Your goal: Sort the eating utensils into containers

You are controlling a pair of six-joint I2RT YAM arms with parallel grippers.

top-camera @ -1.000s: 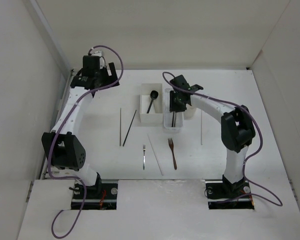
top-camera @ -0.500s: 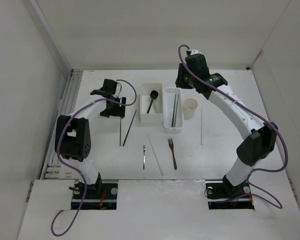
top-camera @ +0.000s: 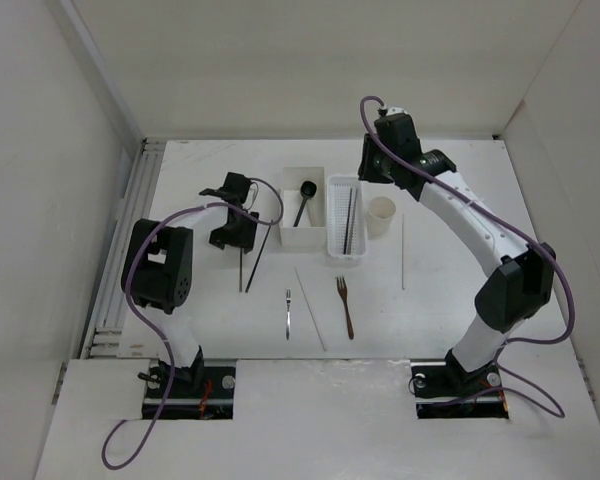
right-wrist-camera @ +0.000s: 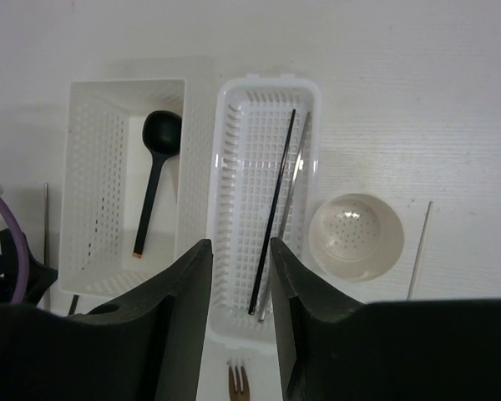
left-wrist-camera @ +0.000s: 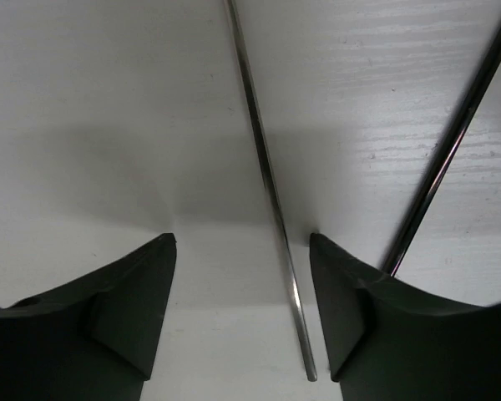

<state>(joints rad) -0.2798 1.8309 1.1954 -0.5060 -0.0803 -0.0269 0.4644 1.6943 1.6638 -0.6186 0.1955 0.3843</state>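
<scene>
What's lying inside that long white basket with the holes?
A dark chopstick and a pale chopstick lie lengthwise, side by side, in the basket. The right gripper covers the basket's near right corner in the wrist view.

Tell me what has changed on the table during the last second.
The left pincer swung from the far left corner to the dark chopsticks and stands open over one. The right pincer let chopsticks go into the basket and drew back toward the far side. Spoon, forks and cup stayed.
</scene>
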